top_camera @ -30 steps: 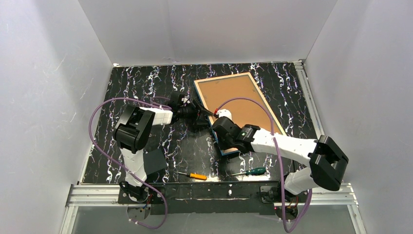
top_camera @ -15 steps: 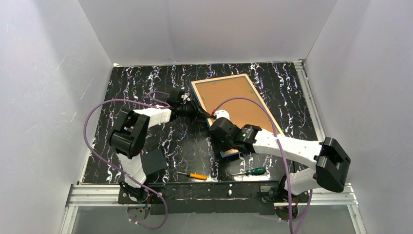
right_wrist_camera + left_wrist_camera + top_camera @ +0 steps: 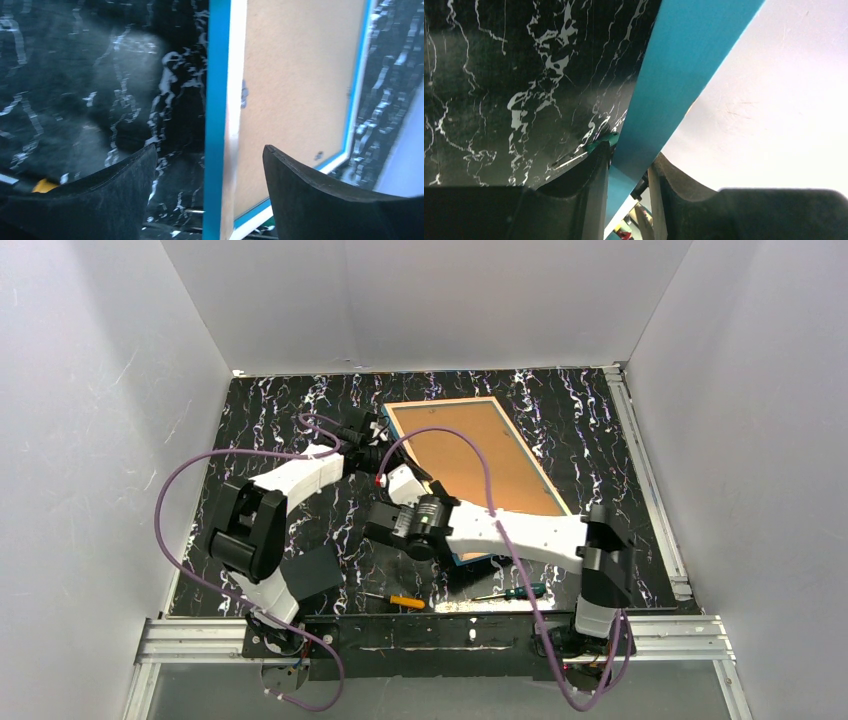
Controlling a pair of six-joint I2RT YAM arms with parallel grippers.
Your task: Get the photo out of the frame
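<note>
The frame [image 3: 441, 403] lies back side up at the middle right of the table, its brown backing board [image 3: 470, 455] facing the camera. The photo is hidden under that board. My left gripper [image 3: 375, 443] is shut on the frame's left edge. In the left wrist view the blue frame edge [image 3: 674, 75] runs between the left gripper's [image 3: 626, 187] fingers. My right gripper [image 3: 398, 527] stands open by the frame's near left edge. In the right wrist view the blue frame rail [image 3: 216, 115] passes between the right gripper's [image 3: 210, 172] spread fingers, touching neither, with the backing board [image 3: 295, 85] to its right.
An orange-handled screwdriver [image 3: 405, 601] and a green-handled screwdriver [image 3: 522, 591] lie near the table's front edge. A black square block [image 3: 312, 575] sits by the left arm's base. White walls enclose the table on three sides.
The right gripper has opened, let go of the frame's near edge and swung left. The left gripper has stayed on the frame's left edge, and the frame has shifted left.
</note>
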